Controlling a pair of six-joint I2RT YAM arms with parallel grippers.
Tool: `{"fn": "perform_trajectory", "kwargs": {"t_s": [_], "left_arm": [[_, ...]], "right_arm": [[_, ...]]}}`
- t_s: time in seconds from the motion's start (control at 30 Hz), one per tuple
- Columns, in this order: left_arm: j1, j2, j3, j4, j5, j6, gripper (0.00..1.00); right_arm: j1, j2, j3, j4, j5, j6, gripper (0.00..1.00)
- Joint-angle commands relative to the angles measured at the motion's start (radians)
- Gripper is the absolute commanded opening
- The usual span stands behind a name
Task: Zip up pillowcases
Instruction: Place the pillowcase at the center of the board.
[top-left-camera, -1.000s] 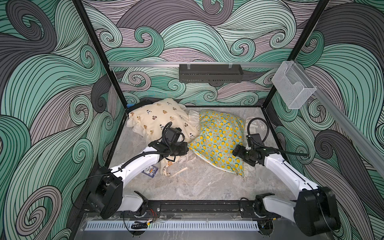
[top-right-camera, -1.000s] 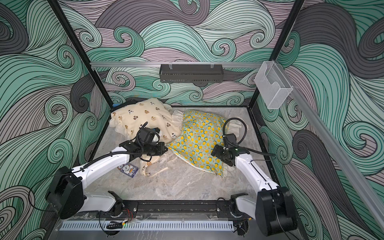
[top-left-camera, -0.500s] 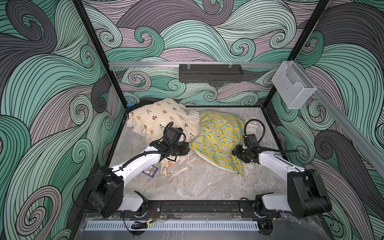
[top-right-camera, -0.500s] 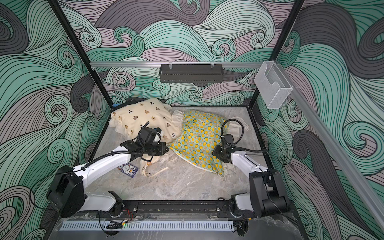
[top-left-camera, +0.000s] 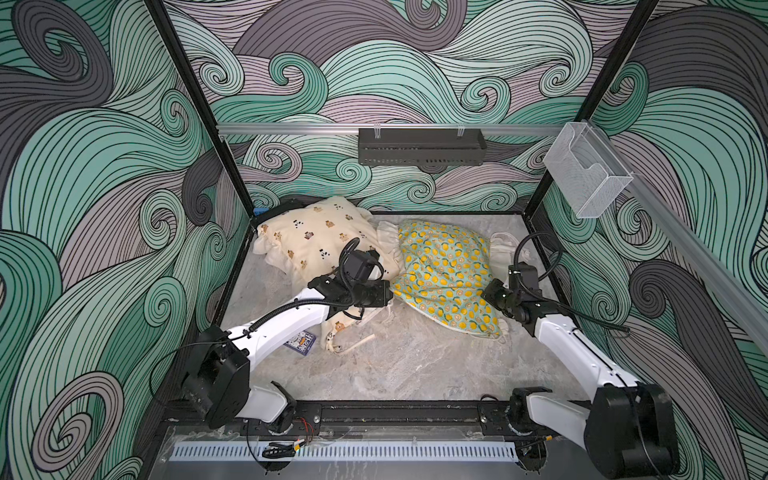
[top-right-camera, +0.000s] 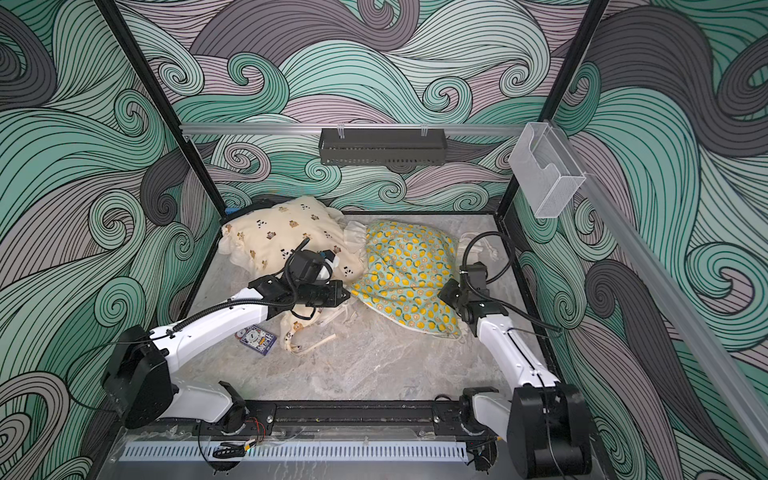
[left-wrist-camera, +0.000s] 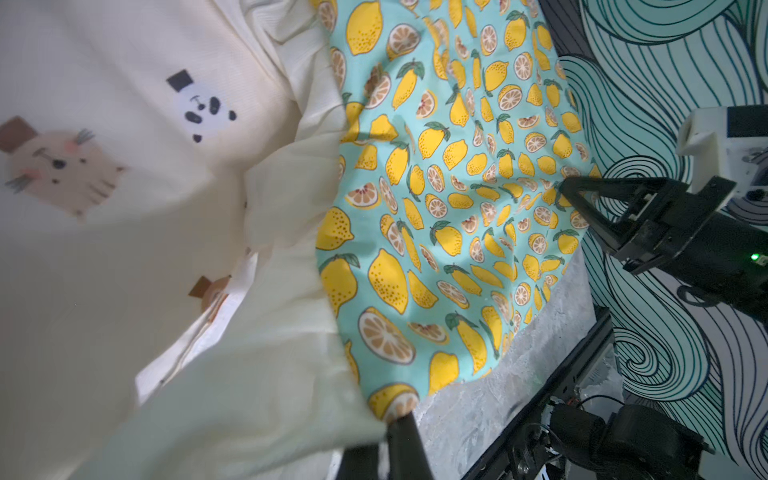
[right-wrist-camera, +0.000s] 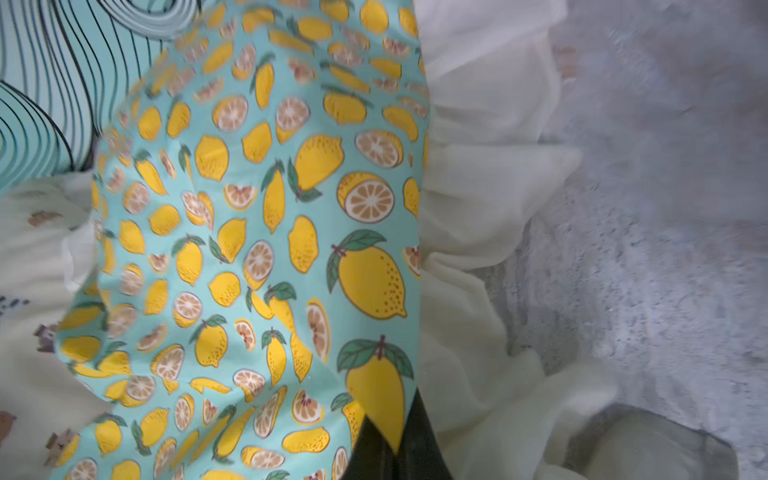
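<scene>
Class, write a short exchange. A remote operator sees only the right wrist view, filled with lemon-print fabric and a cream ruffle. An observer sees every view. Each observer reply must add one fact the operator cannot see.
Operator: Where is the left gripper?
Observer: The left gripper is shut on a corner of the lemon pillowcase, across the case from the right gripper.
Operator: Is anything loose lying nearby?
Observer: A small blue card lies on the table, close by the left arm.
</scene>
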Motion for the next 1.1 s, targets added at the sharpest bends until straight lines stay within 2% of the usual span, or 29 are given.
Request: {"fn": "perform_trajectory", "kwargs": {"t_s": [0.0,0.2,0.4,0.5,0.6,0.8,0.87,0.93,0.97,1.03,1.07], "left_arm": [[-0.038,0.039,0.057,0.013,0.000,-0.023,0.00],[-0.134,0.101,0.108,0.059,-0.024,-0.056,0.00],[-0.260,0.258,0.230,0.066,-0.041,-0.063,0.00],[-0.302,0.329,0.277,0.097,-0.050,-0.082,0.00],[-0.330,0.399,0.337,0.085,-0.060,-0.079,0.00],[-0.341,0.516,0.423,0.046,-0.064,-0.081,0.00],[-0.354,0.516,0.424,0.042,-0.092,-0.074,0.00],[-0.378,0.497,0.414,0.043,-0.135,-0.055,0.00],[-0.383,0.493,0.411,0.041,-0.146,-0.052,0.02],[-0.387,0.474,0.393,0.030,-0.148,-0.051,0.13],[-0.387,0.458,0.378,0.025,-0.154,-0.051,0.17]], "right_arm": [[-0.057,-0.051,0.046,-0.025,0.032,0.004,0.05],[-0.191,-0.082,0.119,-0.085,0.011,0.006,0.02],[-0.297,-0.118,0.167,-0.150,0.044,-0.013,0.00],[-0.351,-0.108,0.167,-0.137,0.015,0.003,0.00],[-0.359,-0.050,0.186,-0.134,-0.054,0.005,0.00],[-0.358,0.057,0.211,-0.090,-0.058,-0.019,0.00],[-0.359,0.064,0.213,-0.090,-0.061,-0.029,0.07],[-0.359,0.047,0.217,-0.100,-0.048,-0.037,0.22],[-0.359,0.036,0.221,-0.107,-0.045,-0.040,0.27],[-0.359,0.005,0.232,-0.122,-0.048,-0.047,0.45],[-0.359,-0.010,0.236,-0.152,-0.049,-0.050,0.51]]}}
